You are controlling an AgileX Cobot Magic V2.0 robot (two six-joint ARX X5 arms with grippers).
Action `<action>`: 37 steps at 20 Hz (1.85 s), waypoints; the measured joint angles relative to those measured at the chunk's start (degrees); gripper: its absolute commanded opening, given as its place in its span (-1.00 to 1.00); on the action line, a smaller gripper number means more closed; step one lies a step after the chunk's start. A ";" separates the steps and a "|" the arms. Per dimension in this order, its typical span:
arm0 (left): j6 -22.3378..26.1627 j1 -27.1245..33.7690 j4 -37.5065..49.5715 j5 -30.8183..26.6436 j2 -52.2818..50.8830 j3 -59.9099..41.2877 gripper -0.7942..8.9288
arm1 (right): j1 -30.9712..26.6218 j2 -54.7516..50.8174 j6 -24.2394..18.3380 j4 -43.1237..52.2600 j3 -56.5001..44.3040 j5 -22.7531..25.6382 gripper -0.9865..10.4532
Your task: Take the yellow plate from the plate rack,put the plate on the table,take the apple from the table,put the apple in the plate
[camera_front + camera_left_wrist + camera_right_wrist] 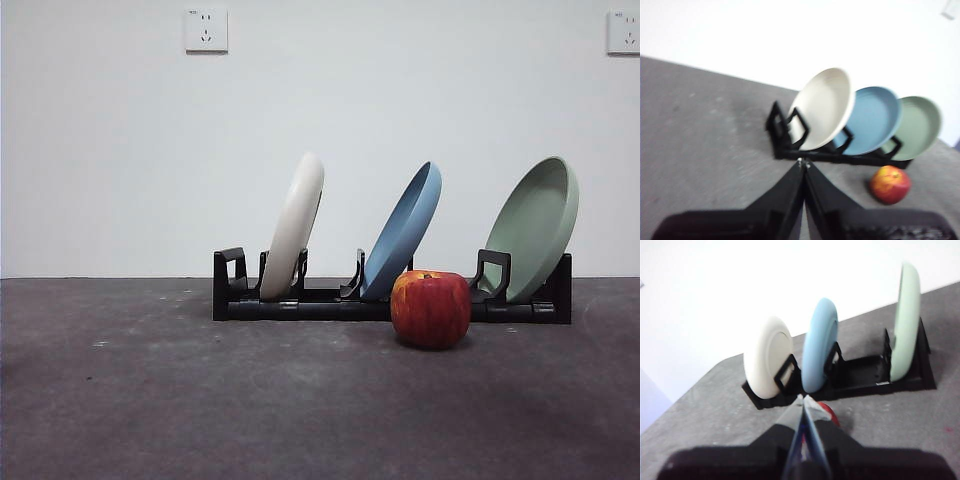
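Note:
The yellow plate (297, 226), pale cream, stands tilted in the left slot of the black plate rack (330, 300). It also shows in the left wrist view (825, 107) and the right wrist view (769, 357). The red apple (431, 309) sits on the dark grey table (200, 400) just in front of the rack, between the blue and green plates. My left gripper (803, 162) is shut and empty, well short of the rack. My right gripper (804, 399) is shut and empty, with the apple (829, 413) partly hidden behind its jaws. Neither gripper shows in the front view.
A blue plate (405, 230) stands in the rack's middle slot and a sage-green plate (535, 226) in its right slot. A white wall with two sockets rises behind the table.

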 measured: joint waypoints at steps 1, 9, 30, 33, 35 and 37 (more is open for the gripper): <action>-0.07 0.00 -0.02 0.90 0.74 1.18 -0.85 | 0.00 1.36 -0.04 -1.33 1.86 -0.24 -0.85; 0.76 -0.02 -2.86 11.91 10.32 11.15 -0.85 | 0.00 13.75 -9.66 -20.13 19.30 -6.08 -0.85; 23.23 -0.66 -26.99 29.35 28.13 27.21 0.01 | 0.00 31.63 -36.74 -58.03 42.62 -10.45 -0.01; 23.26 -0.66 -26.53 29.16 28.13 27.21 0.27 | 0.00 31.65 -35.43 -58.03 42.62 -10.45 0.35; 23.26 -0.66 -25.75 29.16 28.13 27.21 0.27 | 0.00 31.67 -35.04 -58.03 42.62 -10.45 0.33; 23.26 -0.66 -24.61 28.81 28.41 27.21 0.27 | 0.00 31.74 -34.86 -58.03 42.62 -10.45 0.33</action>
